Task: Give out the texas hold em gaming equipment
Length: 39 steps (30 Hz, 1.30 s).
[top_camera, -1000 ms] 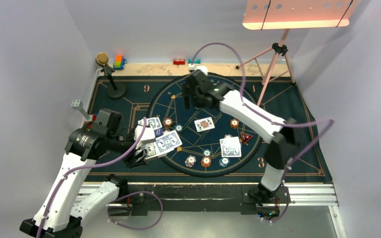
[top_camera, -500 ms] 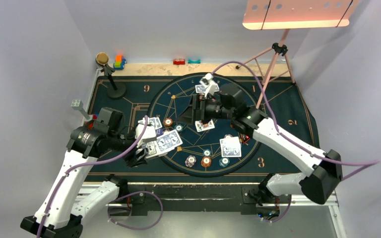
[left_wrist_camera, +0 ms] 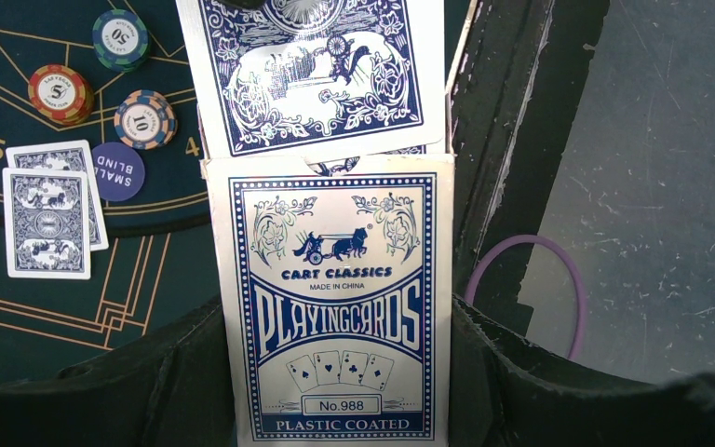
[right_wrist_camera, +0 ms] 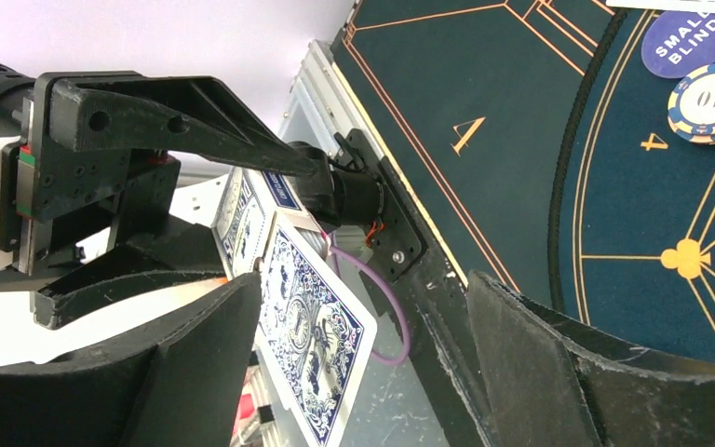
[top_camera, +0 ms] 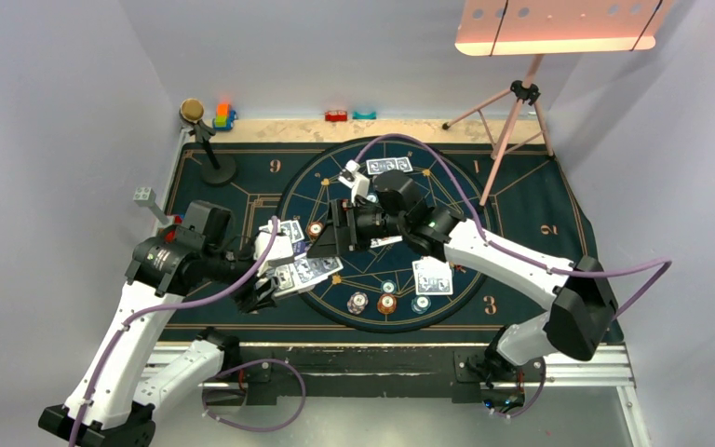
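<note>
Two arms: we see the left arm (top_camera: pixel 135 317) and the right arm (top_camera: pixel 493 256) meet at the near left side of the round mat (top_camera: pixel 317 191) on the bench.
Left pincer (left_wrist_camera: pixel 335 391): shut tight on the card box (left_wrist_camera: pixel 335 307), with one black finger on each long side.
Card box: blue and white, with "PLAYING CARDS" on the front (and "No.988" lower down). It is up in the air by the near left edge of the mat.
Top card (left_wrist_camera: pixel 317 74): it has a blue and white back and sticks out of the far end of the box.
Right pincer (right_wrist_camera: pixel 363 289): spread wide, with one finger on each side of the top card. We cannot tell if a finger touches it.
Far pair (top_camera: pixel 388 166): two face-down cards side by side on the far part of the mat.
Left pair (top_camera: pixel 286 230): face-down cards just beside the left pincer, one partly on the other, by the gold "5".
Right pair (top_camera: pixel 432 277): face-down cards on the near right part of the mat.
SMALL BLIND disc (left_wrist_camera: pixel 116 170): dark blue, right next to the left pair.
Blue and orange chip (left_wrist_camera: pixel 145 119): marked 10, touching the disc.
Orange chip (left_wrist_camera: pixel 60 93): marked 5, near the 10 chip.
Teal chip (left_wrist_camera: pixel 119 39): marked 50, a bit farther off.
</note>
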Available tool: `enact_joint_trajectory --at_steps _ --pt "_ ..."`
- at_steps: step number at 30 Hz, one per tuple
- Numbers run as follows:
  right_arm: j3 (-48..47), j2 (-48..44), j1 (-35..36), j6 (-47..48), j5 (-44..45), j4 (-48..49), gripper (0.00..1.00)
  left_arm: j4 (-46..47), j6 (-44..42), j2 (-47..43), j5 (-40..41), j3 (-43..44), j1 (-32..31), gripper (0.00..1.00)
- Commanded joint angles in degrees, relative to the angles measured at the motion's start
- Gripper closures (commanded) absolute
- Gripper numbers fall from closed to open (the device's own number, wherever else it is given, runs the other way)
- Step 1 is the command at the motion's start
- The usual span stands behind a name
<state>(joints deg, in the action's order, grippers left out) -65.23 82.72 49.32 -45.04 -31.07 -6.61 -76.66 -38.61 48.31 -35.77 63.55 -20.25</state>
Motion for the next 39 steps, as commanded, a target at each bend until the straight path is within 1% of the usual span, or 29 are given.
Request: enact_joint_trajectory --at_steps 1,3,4,5,6,10,12,13,17,23,26,31,39 --pt "0.1 -2.7 0.1 -0.2 -1.4 0.9 0.23 2.2 -0.5 0.0 -1.4 2.7 0.4 1.0" --pt "0.0 -3.1 0.1 0.5 -1.1 -1.0 0.38 2.3 -0.5 0.1 -1.4 2.8 0.4 1.0" --pt "-0.1 -3.4 0.1 0.8 -0.8 -1.9 0.48 2.3 -0.5 0.1 -1.4 2.8 0.4 1.0" --pt "-0.1 -3.7 0.1 1.0 -0.7 -2.5 0.54 2.3 -0.5 0.2 -1.4 2.9 0.4 1.0" --pt "0.0 -4.1 0.1 1.1 -0.6 -2.9 0.57 2.3 -0.5 0.2 -1.4 2.9 0.4 1.0" --pt "-0.7 -5.8 0.1 2.1 1.4 -5.4 0.66 2.3 -0.4 0.4 -1.6 3.1 0.4 1.0" --pt "-1.7 -6.3 0.0 3.2 3.4 -7.8 0.74 2.4 -0.4 0.3 -1.6 3.1 0.4 1.0" --pt "-2.3 -6.6 0.0 3.9 4.6 -9.1 0.76 2.3 -0.4 0.3 -1.6 3.2 0.4 1.0" --pt "-5.3 -7.3 0.0 6.7 8.6 -14.2 0.79 2.3 -0.4 0.4 -1.7 3.3 0.4 1.0" --pt "-6.1 -8.2 -0.3 7.0 9.6 -15.7 0.9 2.4 -0.4 0.4 -1.8 3.3 0.4 1.0" --pt "-7.4 -8.8 -0.7 7.7 10.6 -18.1 0.96 2.3 -0.5 0.3 -1.7 3.1 0.4 1.0" --pt "-7.5 -10.3 -1.1 7.3 8.4 -17.2 0.97 2.4 -0.4 0.0 -1.7 2.6 0.4 1.0" --pt "-9.1 -10.9 -1.1 8.5 7.7 -19.4 0.97 2.6 -0.4 -0.2 -1.8 2.2 0.4 1.0"
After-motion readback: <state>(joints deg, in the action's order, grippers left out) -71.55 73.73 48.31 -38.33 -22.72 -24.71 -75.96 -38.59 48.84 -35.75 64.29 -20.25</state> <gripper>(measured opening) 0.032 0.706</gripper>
